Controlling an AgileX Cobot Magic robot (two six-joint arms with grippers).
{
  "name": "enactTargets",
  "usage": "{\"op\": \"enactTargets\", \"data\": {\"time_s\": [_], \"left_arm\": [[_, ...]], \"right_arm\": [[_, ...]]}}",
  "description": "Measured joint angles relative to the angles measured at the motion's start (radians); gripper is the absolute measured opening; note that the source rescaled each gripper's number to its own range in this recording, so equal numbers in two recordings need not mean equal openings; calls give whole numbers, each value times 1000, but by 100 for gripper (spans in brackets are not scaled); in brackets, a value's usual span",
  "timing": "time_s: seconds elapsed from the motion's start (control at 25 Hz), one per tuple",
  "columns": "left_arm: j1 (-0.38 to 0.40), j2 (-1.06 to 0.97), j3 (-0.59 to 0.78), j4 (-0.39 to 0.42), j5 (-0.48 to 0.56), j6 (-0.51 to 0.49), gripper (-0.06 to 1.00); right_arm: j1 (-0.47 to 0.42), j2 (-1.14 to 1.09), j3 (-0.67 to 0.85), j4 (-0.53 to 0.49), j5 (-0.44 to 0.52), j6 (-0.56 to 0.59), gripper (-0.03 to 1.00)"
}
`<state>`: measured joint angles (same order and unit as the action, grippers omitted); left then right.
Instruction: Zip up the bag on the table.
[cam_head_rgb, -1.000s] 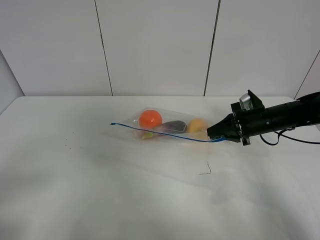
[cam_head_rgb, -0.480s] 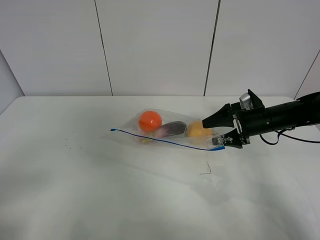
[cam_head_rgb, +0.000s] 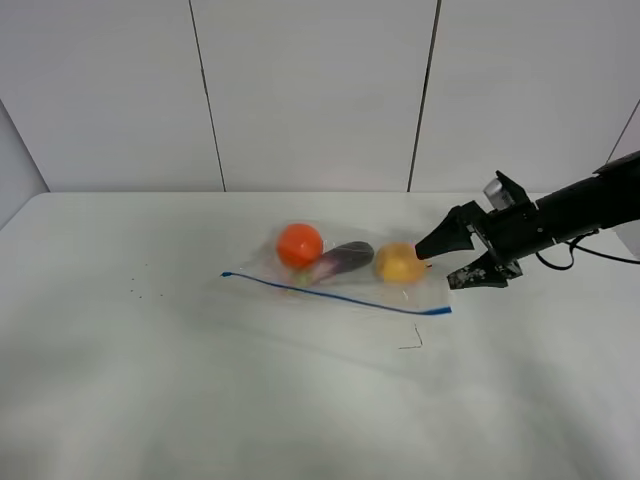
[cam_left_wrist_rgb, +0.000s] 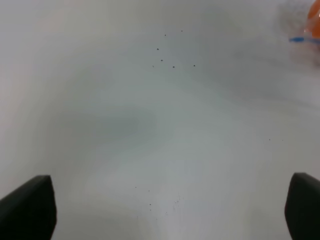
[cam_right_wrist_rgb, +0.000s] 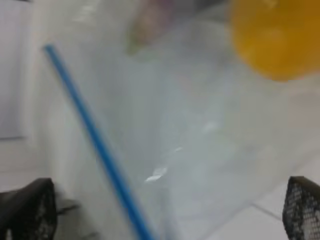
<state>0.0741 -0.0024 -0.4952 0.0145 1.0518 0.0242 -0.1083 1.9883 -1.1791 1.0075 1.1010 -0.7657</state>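
Where the high camera looked down, a clear bag lay flat near the middle of a white tabletop, its blue zipper strip along the near edge. Through the plastic showed an orange, a purple eggplant and a yellow fruit, side by side. The right end effector hovered just beside the bag's right end with its fingers spread apart, holding nothing; its arm ran off the right edge of the picture. A small dark mark lay on the tabletop near the zipper's right end; what it was could not be made out.

The left arm did not appear in the high view. Its wrist camera showed only the two dark fingertips of the left end effector, set wide apart over bare, speckled tabletop, with a blurred corner of the bag at the frame's edge.

The right wrist view was blurred: zipper strip, plastic and yellow fruit were recognisable, little else. No writing or label could be read anywhere.
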Motion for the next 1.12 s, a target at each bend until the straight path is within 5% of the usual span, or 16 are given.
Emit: {"op": "enactTargets", "data": {"time_s": [0.2,0.4,0.72,1.12], "left_arm": [[0,0,1,0,0,0,99],[0,0,1,0,0,0,99],[0,0,1,0,0,0,99],[0,0,1,0,0,0,99]], "right_arm": [[0,-81,-16,-484,-233,300,100],[0,-187,-16,-888,-290,578,100],[34,-379,-4,-939,-253,613,100],[105,-784,202,-924,-229,594,100]]}}
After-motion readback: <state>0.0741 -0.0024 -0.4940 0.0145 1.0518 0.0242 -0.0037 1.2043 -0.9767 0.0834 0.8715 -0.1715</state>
